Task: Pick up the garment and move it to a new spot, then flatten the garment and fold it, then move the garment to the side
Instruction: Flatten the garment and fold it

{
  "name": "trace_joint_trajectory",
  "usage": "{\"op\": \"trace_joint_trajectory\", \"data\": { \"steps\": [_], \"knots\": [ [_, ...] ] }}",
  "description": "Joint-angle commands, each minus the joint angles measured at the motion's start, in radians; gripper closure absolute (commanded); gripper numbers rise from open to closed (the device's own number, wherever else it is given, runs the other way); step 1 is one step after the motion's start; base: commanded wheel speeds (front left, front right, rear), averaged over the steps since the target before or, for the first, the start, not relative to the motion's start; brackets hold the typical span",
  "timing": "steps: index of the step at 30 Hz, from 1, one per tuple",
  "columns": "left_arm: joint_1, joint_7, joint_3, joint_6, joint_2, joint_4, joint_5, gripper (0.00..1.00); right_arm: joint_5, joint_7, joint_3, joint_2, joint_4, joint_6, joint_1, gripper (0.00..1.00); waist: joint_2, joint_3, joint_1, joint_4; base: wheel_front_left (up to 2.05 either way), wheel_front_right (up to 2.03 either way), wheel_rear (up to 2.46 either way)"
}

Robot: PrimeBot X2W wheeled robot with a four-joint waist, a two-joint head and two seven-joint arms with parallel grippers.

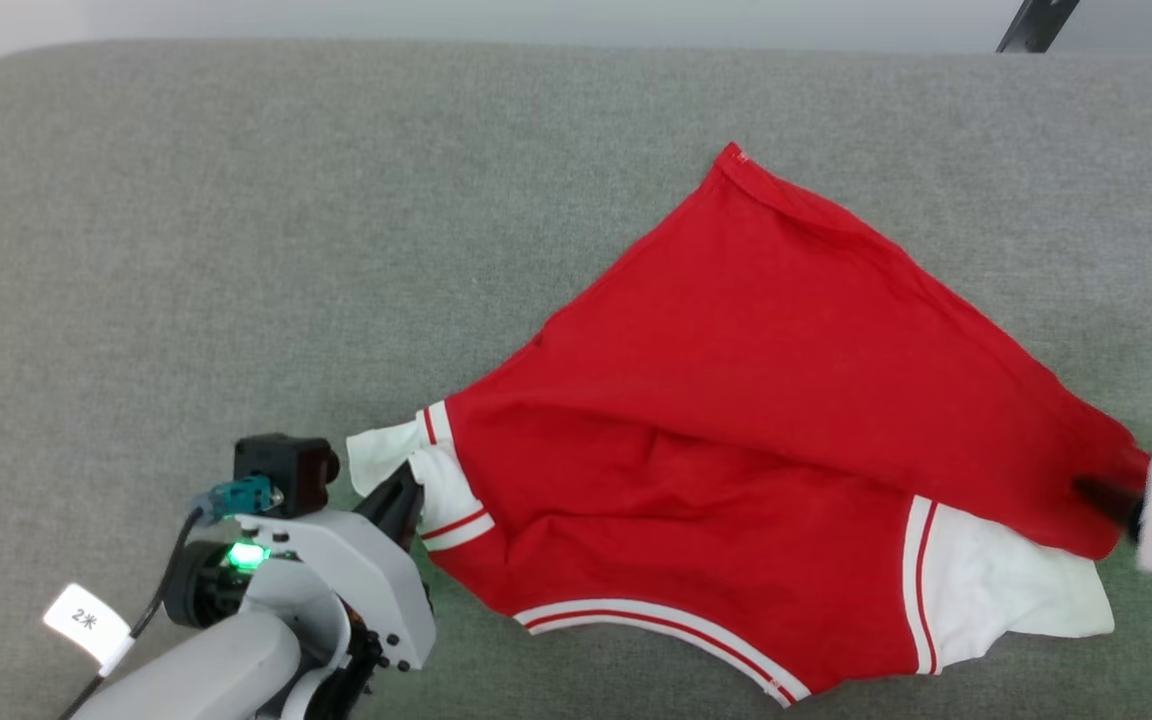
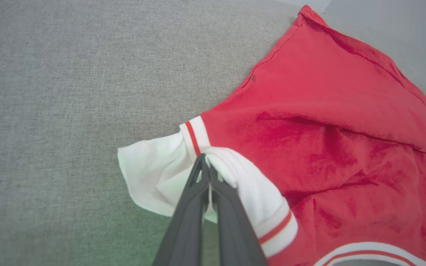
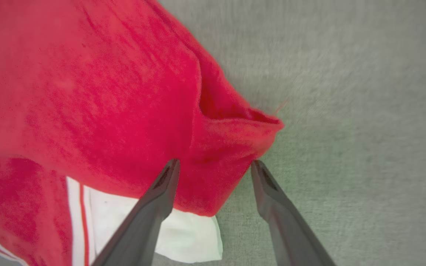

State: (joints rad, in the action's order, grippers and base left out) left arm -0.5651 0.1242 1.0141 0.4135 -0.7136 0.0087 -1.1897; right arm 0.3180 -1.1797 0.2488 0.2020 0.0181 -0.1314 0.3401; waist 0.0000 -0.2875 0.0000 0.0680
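LOG | head view, lower left | white paper tag (image 1: pixel 84 622) clipped on dark cable (image 1: pixel 172 560) | blk print on white, tag tilted | reads "2" + 1 small char, prob. "米" (tiny and soft, not certain) | sits over grey fabric surface (image 1: pixel 236 250)

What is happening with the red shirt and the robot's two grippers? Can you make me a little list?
garment: red shirt with white sleeves, lying rumpled, one flap folded over itself
underneath: grey cloth surface
left gripper: shut, pinching the white sleeve
right gripper: open, one finger on each side of the red corner at the shirt's other end
flattening: not done yet
folding: not done yet
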Motion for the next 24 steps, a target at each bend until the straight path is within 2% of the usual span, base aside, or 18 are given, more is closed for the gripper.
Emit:
{"op": "trace_joint_trajectory", "data": {
  "steps": [1, 4, 7, 10, 12, 14, 15, 18, 22, 24],
  "knots": [
    [0.017, 0.007, -0.001, 0.005, -0.003, -0.003, -0.005, 1.00, 0.017, 0.006, 0.009, 0.001, -0.055, 0.001, 0.002, 0.00, 0.0000, 0.014, 0.0000, -0.005, 0.00, 0.00, 0.00],
    [0.017, 0.008, -0.002, 0.007, 0.000, -0.007, -0.006, 1.00, 0.039, 0.025, 0.024, -0.019, -0.134, 0.001, 0.017, 0.00, 0.0000, 0.021, 0.0000, -0.006, 0.00, 0.00, 0.00],
    [0.014, 0.011, -0.001, 0.005, 0.007, -0.007, -0.002, 1.00, 0.076, 0.099, -0.013, -0.035, -0.204, 0.001, 0.045, 0.00, 0.0000, 0.023, 0.0000, -0.002, 0.00, 0.00, 0.00],
    [0.004, 0.016, 0.000, 0.003, 0.014, -0.005, 0.004, 1.00, 0.102, 0.232, -0.089, -0.004, -0.238, 0.001, 0.084, 0.00, 0.0000, 0.019, 0.0000, 0.007, 0.00, 0.00, 0.00],
    [-0.007, 0.015, 0.002, -0.001, 0.026, -0.004, 0.009, 1.00, 0.096, 0.332, -0.146, 0.041, -0.222, 0.001, 0.117, 0.00, 0.0000, 0.011, 0.0000, 0.019, 0.00, 0.00, 0.00],
    [-0.020, 0.011, 0.008, -0.009, 0.036, 0.002, 0.016, 1.00, 0.094, 0.423, -0.191, 0.063, -0.177, 0.001, 0.161, 0.00, 0.0000, 0.002, 0.0000, 0.035, 0.00, 0.00, 0.00],
    [-0.020, 0.011, 0.008, -0.009, 0.036, 0.002, 0.016, 1.00, 0.094, 0.423, -0.191, 0.063, -0.177, 0.001, 0.161, 0.00, 0.0000, 0.002, 0.0000, 0.035, 0.00, 0.00, 0.00],
    [-0.048, 0.000, 0.019, -0.020, 0.060, 0.016, 0.030, 1.00, 0.085, 0.523, -0.244, 0.094, -0.071, 0.001, 0.250, 0.00, 0.0000, -0.013, 0.0000, 0.064, 0.00, 0.00, 0.00],
    [-0.095, -0.015, 0.038, -0.048, 0.104, 0.040, 0.047, 1.00, 0.102, 0.539, -0.316, 0.120, 0.128, 0.001, 0.395, 0.00, 0.0000, -0.030, 0.0000, 0.118, 0.00, 0.00, 0.00],
    [-0.119, -0.023, 0.049, -0.064, 0.131, 0.056, 0.056, 1.00, 0.110, 0.512, -0.349, 0.137, 0.236, 0.001, 0.463, 0.00, 0.0000, -0.042, 0.0000, 0.150, 0.00, 0.00, 0.00]
  ]
}}
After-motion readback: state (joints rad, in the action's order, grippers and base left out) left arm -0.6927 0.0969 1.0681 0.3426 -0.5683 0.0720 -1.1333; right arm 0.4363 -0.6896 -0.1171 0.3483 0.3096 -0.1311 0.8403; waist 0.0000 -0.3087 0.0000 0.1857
